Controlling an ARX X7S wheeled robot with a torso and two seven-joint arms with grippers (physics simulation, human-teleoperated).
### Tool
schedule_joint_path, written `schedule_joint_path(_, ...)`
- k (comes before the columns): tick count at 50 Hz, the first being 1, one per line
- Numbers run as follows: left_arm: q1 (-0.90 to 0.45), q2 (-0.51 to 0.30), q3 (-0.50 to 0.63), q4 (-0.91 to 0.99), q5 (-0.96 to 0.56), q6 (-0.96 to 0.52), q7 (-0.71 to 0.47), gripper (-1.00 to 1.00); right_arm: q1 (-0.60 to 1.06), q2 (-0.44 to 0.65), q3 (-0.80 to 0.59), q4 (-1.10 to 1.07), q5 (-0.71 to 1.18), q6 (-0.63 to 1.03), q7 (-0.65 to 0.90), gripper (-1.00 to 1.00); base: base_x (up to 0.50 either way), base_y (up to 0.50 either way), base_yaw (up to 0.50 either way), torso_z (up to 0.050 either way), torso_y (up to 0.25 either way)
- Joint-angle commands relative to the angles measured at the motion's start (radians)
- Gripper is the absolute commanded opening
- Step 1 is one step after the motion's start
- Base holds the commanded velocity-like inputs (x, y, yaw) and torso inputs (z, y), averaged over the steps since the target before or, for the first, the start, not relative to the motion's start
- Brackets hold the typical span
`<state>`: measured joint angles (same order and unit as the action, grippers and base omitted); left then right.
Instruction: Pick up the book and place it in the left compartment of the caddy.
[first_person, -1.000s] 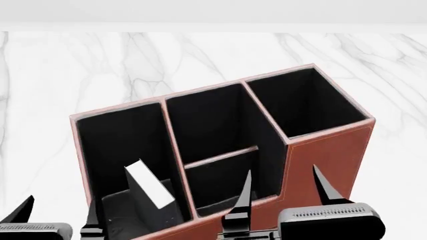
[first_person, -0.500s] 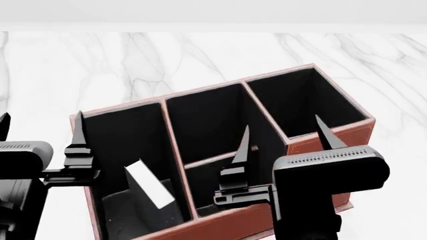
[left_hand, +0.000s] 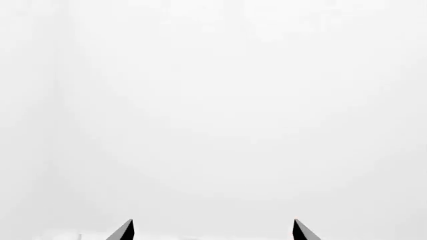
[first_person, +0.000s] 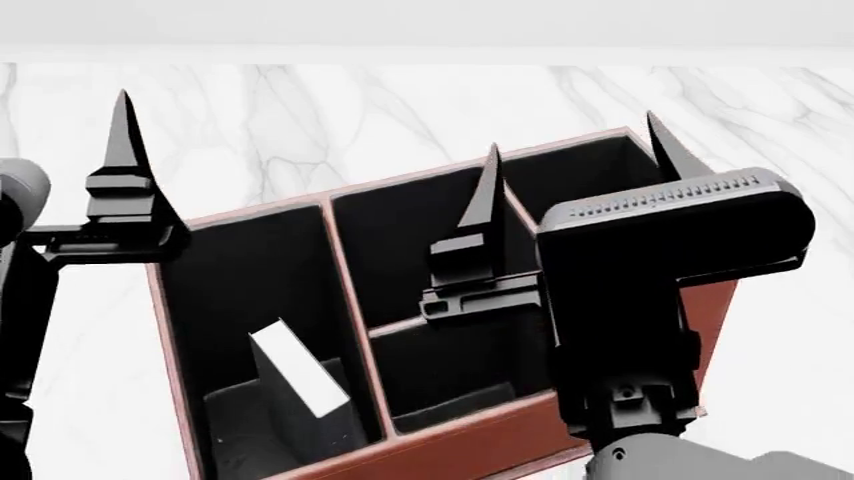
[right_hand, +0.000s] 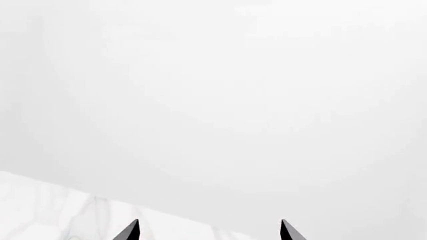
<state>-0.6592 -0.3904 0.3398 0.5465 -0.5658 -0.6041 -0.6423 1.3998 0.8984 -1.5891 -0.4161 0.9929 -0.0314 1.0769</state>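
We are seeing book (first_person: 299, 383) lying tilted inside left compartment (first_person: 254, 290) of caddy (first_person: 461, 440), white page edge up. Placing step looking done. Left gripper (left_hand: 212, 231) spread, holding nothing; right gripper (first_person: 574, 165) spread too, raised above caddy (wrist views showing mostly blank background). Next move, we are judging: only clearing arms away over marble desk (first_person: 400, 110) without knocking caddy.

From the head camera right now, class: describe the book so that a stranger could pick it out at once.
Start at the reddish-brown caddy on the white marble table. Look into its left compartment, the long undivided black-lined bay. The book leans tilted near that bay's front end: black covers, with white page edges that are the only bright patch inside the caddy.
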Motion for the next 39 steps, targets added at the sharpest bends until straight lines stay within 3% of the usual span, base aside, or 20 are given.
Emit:
schedule_joint_path(1,-0.078,0.03,-0.023,0.014,0.007,-0.035,0.016,1.0,0.05,-0.019,0.043,-0.029,-0.002,0.047,-0.021,1.0,0.0,0.0,0.0,0.0,0.0)
schedule_joint_path(39,-0.194,0.029,-0.04,0.066,-0.04,-0.113,-0.02,1.0,0.195,-0.022,0.091,-0.12,0.06,0.179,-0.002,1.0,0.0,0.0,0.0,0.0,0.0)
